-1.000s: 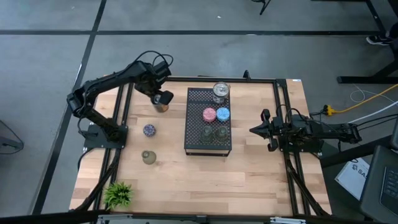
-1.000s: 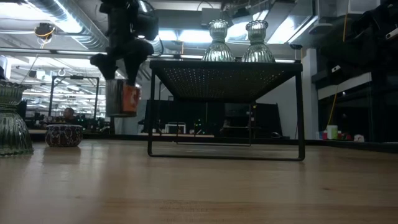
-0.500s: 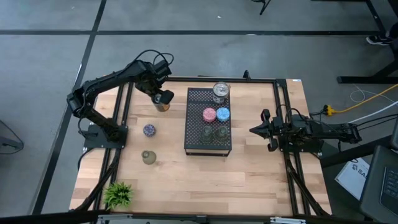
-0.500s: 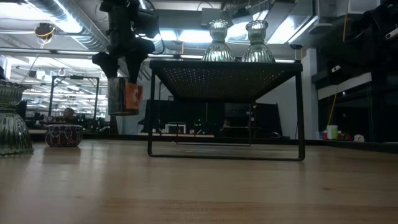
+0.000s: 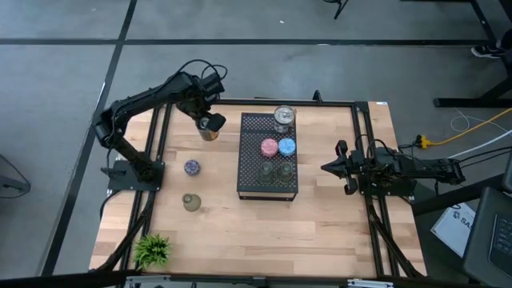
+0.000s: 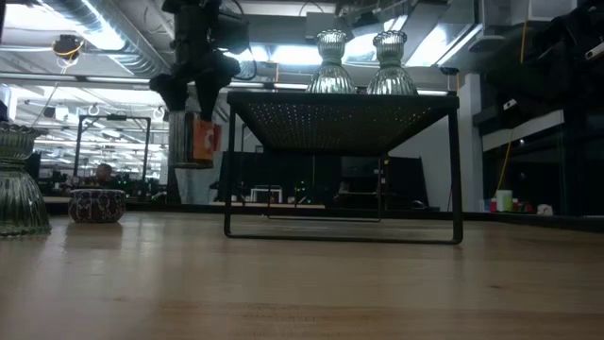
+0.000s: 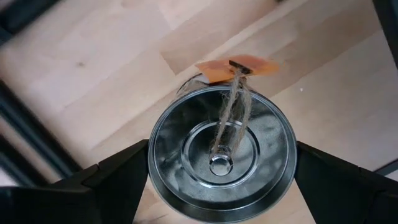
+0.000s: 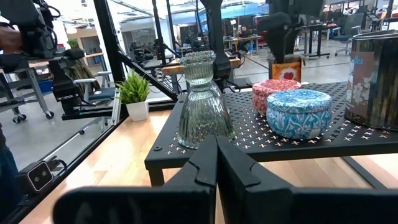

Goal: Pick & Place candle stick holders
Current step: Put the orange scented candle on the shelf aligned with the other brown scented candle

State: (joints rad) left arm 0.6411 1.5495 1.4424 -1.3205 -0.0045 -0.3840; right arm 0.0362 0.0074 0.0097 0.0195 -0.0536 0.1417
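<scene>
My left gripper (image 5: 210, 122) is shut on a round silvery metal tin holder (image 7: 222, 158) with a twine loop and an orange tag. It hangs above the table's far left part, left of the black perforated tray (image 5: 250, 186). On the tray stand a silvery tin holder (image 5: 284, 118), a pink one (image 5: 270, 147), a blue one (image 5: 286, 146) and two clear glass ones (image 5: 275, 170). A small patterned blue holder (image 5: 192, 167) and a glass holder (image 5: 191, 202) rest on the table at the left. My right gripper (image 5: 326, 167) is shut and empty, right of the tray. My left gripper pinches the tin between its two fingers (image 7: 118, 180), one on each side of its round wall just under the rim (image 7: 152, 155). The fingers come from above, pointing down. The tin (image 6: 193, 142) hangs upright, lid up, lifted clear of the table.
A small green plant (image 5: 152, 250) stands at the near left corner. The tray stands on thin legs (image 6: 229, 170) with a gap beneath it. Bare wood lies along the near edge and between the tray and my right arm.
My left gripper has risen a little with the tin and gone slightly toward the tray and the far edge. The tin stays upright and clear of the table.
</scene>
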